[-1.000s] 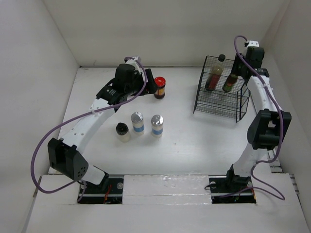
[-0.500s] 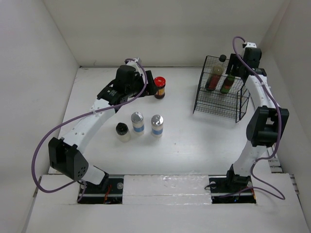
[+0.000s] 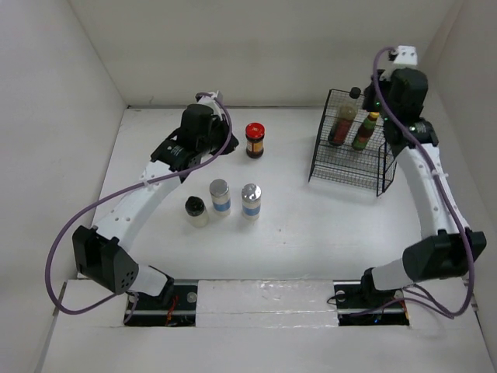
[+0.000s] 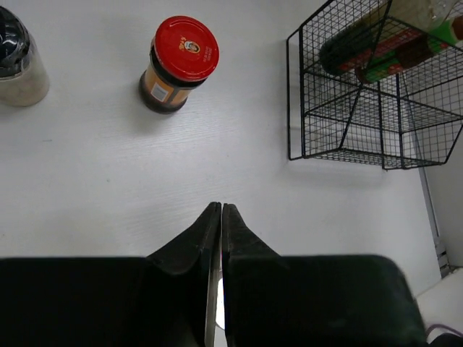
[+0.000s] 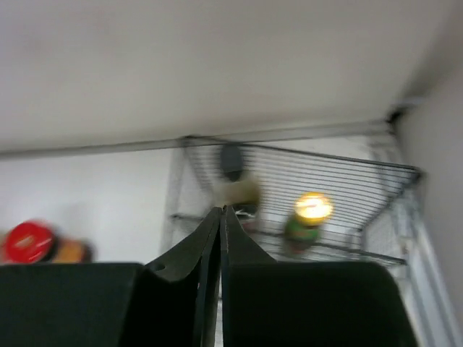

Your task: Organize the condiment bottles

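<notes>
A red-lidded dark jar [image 3: 255, 140] [image 4: 179, 65] stands alone at the back of the table. My left gripper [image 4: 221, 207] is shut and empty, a little short of it. Two silver-capped blue-labelled shakers [image 3: 220, 196] [image 3: 251, 201] and a black-capped jar [image 3: 196, 210] stand in a row mid-table. A black-capped bottle [image 3: 344, 120] [image 5: 235, 177] and a green-labelled bottle [image 3: 365, 130] [image 5: 307, 217] stand in the black wire basket [image 3: 349, 167]. My right gripper [image 5: 222, 210] is shut and empty, raised above the basket's back right; its view is blurred.
White walls close in the table at the back and both sides. The basket [image 4: 362, 137] sits near the right wall. A pale shaker with a shiny cap [image 4: 18, 65] shows at the left edge of the left wrist view.
My left gripper stayed just short of the red-lidded jar and shut. My right gripper rose away from the green-labelled bottle in the basket and shut.
</notes>
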Action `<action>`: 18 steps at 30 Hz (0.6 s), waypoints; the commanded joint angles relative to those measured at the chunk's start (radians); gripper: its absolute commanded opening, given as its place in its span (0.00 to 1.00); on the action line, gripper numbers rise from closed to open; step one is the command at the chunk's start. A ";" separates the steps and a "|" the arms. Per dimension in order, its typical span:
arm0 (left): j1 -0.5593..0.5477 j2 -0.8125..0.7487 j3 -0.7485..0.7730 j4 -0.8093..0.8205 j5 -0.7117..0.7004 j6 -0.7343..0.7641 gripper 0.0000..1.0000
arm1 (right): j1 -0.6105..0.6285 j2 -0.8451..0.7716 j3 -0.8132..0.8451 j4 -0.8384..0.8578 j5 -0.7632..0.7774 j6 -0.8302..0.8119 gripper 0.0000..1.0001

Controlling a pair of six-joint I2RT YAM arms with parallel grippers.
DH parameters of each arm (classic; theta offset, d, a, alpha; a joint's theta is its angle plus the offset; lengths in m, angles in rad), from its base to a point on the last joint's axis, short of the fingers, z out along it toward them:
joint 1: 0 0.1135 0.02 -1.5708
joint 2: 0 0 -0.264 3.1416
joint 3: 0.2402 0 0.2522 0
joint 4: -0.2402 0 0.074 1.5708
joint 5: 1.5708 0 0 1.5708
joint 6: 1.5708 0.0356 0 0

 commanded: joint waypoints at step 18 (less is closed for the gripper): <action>0.062 -0.174 -0.039 -0.049 0.002 -0.106 0.62 | 0.521 0.610 0.330 -0.054 -0.137 -0.137 1.00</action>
